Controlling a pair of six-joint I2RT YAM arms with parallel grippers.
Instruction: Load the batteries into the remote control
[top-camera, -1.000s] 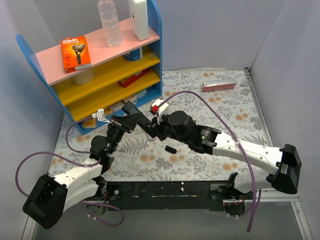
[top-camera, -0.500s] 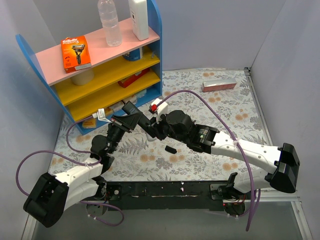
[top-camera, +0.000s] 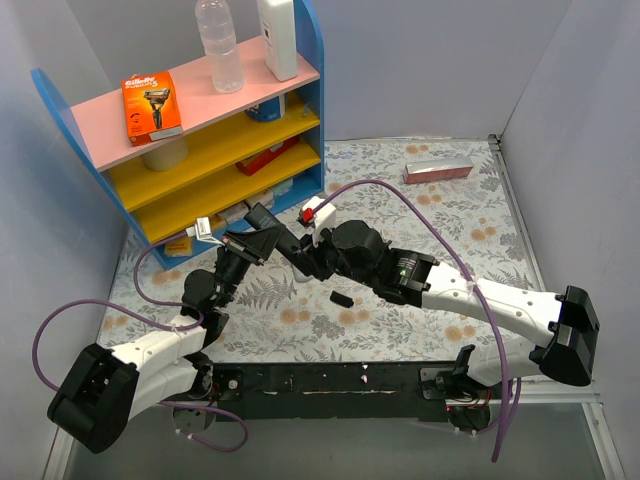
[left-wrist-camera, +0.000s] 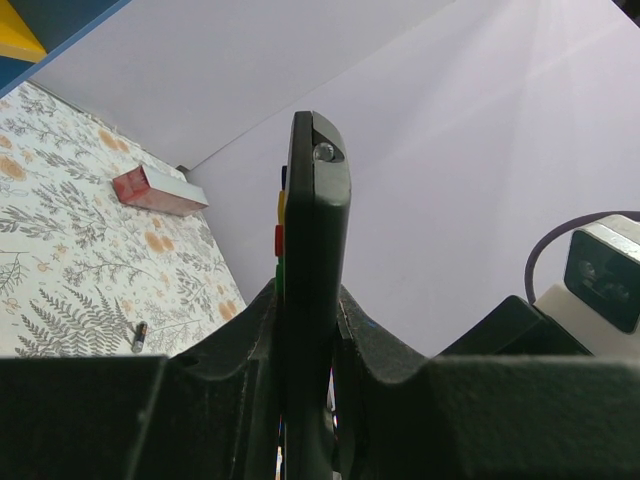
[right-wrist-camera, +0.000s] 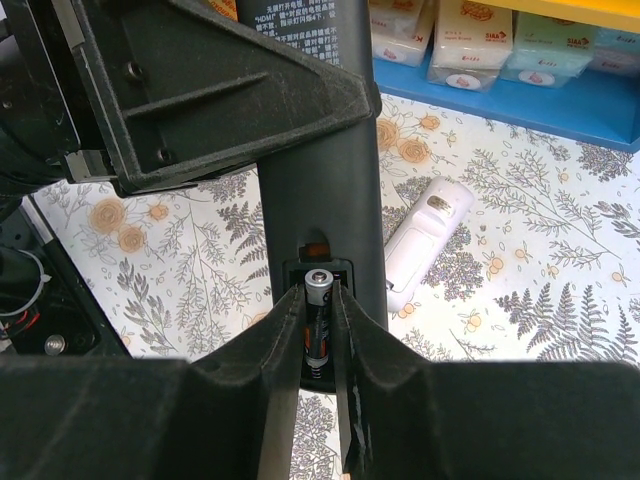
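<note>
While the left gripper (left-wrist-camera: 308, 305) is clamped tight on the remote control (left-wrist-camera: 312, 200), holding it up off the floral mat (top-camera: 450, 230), the right gripper (right-wrist-camera: 318, 295) sits at the open battery bay on the remote's back. Remote: slim, black, seen edge-on in the left wrist view, with yellow, red and green buttons down one face and a small round lens at the tip. Its back face carries white printed text. There is an orange tab at the bay's top end. One battery (right-wrist-camera: 318, 310) lies lengthwise in the bay: black body, silver end cap pointing up the remote. The right fingers (right-wrist-camera: 280, 340) flank that cell closely, one on each side; cannot tell whether they pinch it or only stand beside it. The remote's black battery (top-camera: 341, 298) cover lies loose on the mat below the right wrist, apart from both grippers. A white oblong piece (right-wrist-camera: 425, 240) lies on the mat behind the remote in the right wrist view.
</note>
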